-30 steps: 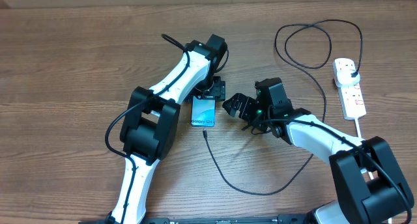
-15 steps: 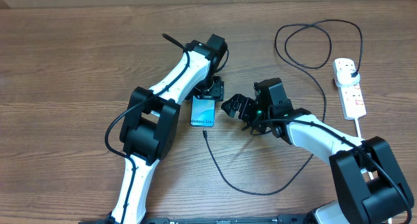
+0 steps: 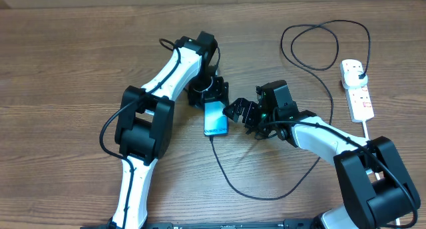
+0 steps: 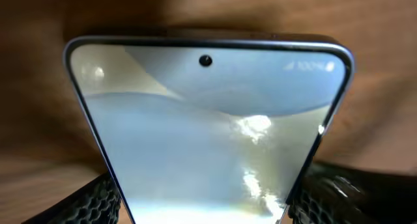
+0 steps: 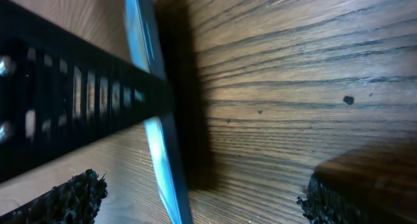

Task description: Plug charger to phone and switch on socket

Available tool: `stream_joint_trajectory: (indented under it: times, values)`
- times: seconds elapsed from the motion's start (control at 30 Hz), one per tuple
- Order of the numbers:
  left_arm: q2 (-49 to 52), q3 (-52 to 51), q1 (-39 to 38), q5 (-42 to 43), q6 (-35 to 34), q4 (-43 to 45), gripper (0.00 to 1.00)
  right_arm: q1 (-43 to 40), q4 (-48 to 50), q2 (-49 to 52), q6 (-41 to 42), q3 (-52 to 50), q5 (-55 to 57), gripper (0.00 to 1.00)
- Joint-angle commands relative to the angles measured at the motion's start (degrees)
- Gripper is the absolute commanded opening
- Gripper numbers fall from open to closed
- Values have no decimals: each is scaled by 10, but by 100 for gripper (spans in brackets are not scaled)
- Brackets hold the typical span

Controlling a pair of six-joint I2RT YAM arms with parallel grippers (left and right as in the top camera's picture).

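Observation:
The phone (image 3: 215, 118) sits raised and tilted between the two arms, screen lit light blue. My left gripper (image 3: 208, 97) is shut on the phone, holding its long edges. In the left wrist view the phone (image 4: 208, 120) fills the frame, with both ribbed fingers (image 4: 98, 201) pressed against its sides. My right gripper (image 3: 239, 111) stands open just right of the phone. The phone's edge (image 5: 156, 139) stands between its fingers (image 5: 71, 198), nearer the left one. The charger's tip (image 3: 210, 137) lies on the table just below the phone. Its black cable (image 3: 266, 196) loops round to the socket (image 3: 357, 90).
The charger's black plug (image 3: 360, 72) sits in the socket's far end, and a thick white cord (image 3: 371, 132) trails from its near end. A large cable loop (image 3: 313, 46) lies at the back right. A dark ribbed bar (image 5: 78, 100) crosses the right wrist view.
The left arm has swung leftward at the elbow and its jaws have narrowed onto the phone. The phone has shifted right and turned. The right gripper has edged left toward it.

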Motion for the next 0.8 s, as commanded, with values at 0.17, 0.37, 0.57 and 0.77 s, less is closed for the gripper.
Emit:
stream_joint_trajectory:
  times: [0.17,0.37,0.57,0.77]
  values:
    - [45,-25,-13,131,58,-16,76,10,8,13,-4,-3,-22,100]
    - [45,-25,-13,193,100,-15,76,25,8,13,-4,-3,-22,100]
    - [45,-25,-8,209,127,-16,73,17,4,-2,-41,3,-46,86]
    - [45,-25,-1,240,169,-39,75,6,-52,-67,-82,17,-41,99]
